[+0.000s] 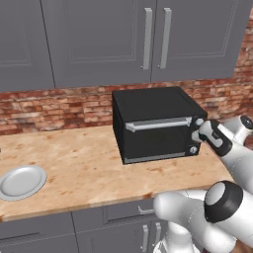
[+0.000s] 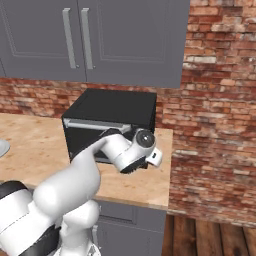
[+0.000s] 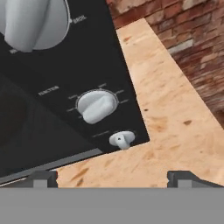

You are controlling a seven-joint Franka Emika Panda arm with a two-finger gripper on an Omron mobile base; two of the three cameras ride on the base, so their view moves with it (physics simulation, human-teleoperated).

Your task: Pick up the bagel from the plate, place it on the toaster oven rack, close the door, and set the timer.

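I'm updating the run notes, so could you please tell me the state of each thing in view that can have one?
door: shut, upright against the toaster oven.
plate: bare, flat on the counter, no bagel on it.
tool: open, holding nothing, facing the oven's knobs.
wall cabinet doors: shut.

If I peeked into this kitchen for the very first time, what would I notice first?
Probably the boxy black toaster oven on the speckled wooden counter, its door shut under a silver bar handle. The white robot arm reaches for its right side, the open gripper facing the round silver knobs. Far left sits a round pale grey plate with nothing on it.
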